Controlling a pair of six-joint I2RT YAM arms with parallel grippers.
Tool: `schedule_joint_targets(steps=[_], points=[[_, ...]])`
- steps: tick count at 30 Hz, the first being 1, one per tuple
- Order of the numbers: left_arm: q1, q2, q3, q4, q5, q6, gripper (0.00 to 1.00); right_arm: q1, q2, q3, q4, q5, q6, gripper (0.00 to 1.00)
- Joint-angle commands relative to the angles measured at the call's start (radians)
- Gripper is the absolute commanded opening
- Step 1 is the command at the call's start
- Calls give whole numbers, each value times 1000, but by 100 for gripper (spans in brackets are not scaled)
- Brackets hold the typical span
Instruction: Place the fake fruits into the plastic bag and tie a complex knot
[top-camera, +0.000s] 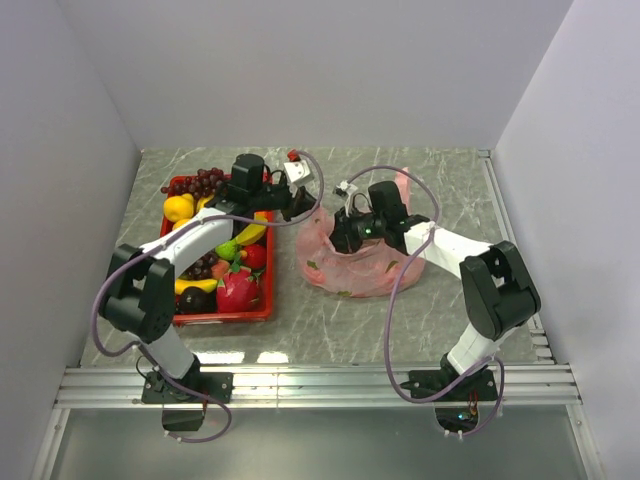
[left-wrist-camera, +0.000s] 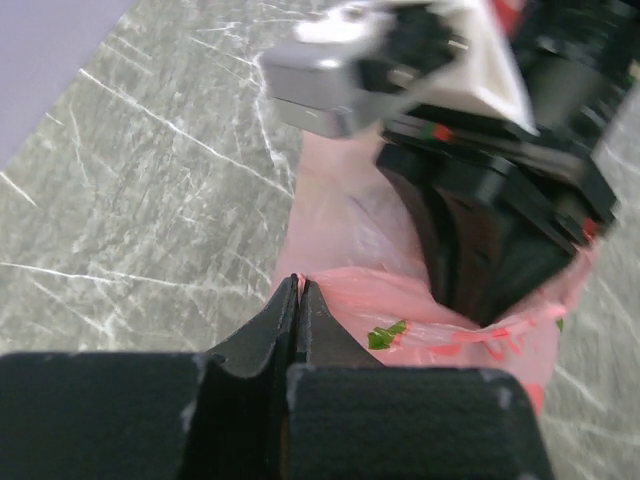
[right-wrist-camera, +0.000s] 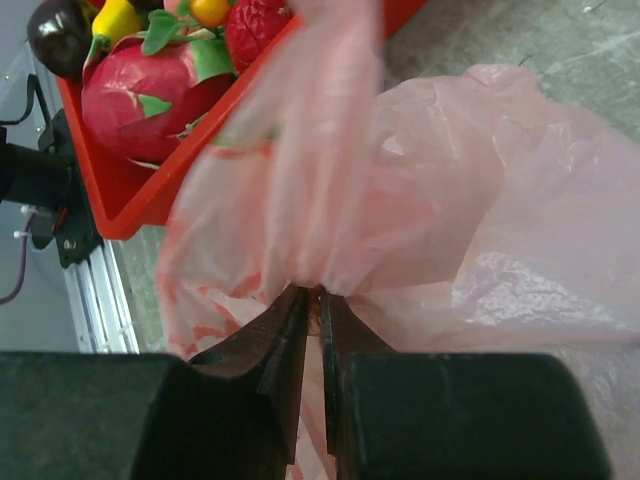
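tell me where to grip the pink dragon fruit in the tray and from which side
Grip the dragon fruit across its rounded middle, coming straight down from above. It lies at the near end of the red tray, with the tray wall and other fruits close around it, so only its top is open.

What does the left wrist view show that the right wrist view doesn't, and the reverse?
Only left wrist: the left tool shut on the edge of the pink bag, with the blurred end of the right arm just beyond. Only right wrist: the right tool shut on gathered bag film, and the red tray holding a dragon fruit. Both: the bag and the grey table.
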Motion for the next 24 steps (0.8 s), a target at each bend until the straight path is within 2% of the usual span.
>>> schedule_joint_targets(steps=[1, 2, 5, 6, 8, 9, 12, 16, 17, 19, 24], points=[[-20, 18, 74, 129, -14, -129, 0, 6, -50, 16, -43, -10, -92, 16], [-28, 21, 77, 125, -3, -132, 0, 4, -55, 25, -62, 0, -114, 17], [-32, 0, 62, 124, 12, -132, 0, -17, -105, 70, -134, 65, -189, 25], [-32, -11, 56, 108, 25, -120, 0, -26, -120, 82, -155, 80, -203, 34], [-32, -46, 28, 92, 42, -100, 0, -42, -160, 121, -169, 132, -235, 41], [-31, -72, 17, 85, 60, -87, 0, -56, -170, 133, -187, 143, -241, 50], [-35, -106, -12, 57, 72, -60, 0, -65, -193, 185, -241, 182, -257, 62], [-37, -121, -30, 45, 69, -47, 0, -65, -223, 204, -231, 145, -202, 70], [-35, -120, -29, 42, 68, -47, 0, -63, -236, 194, -190, 122, -141, 81], [-37, -112, -15, 40, 63, -51, 0, -53, -237, 176, -154, 96, -59, 92], [-40, -89, 22, 29, 65, -79, 0, -13, -194, 125, -44, 118, 24, 95]])
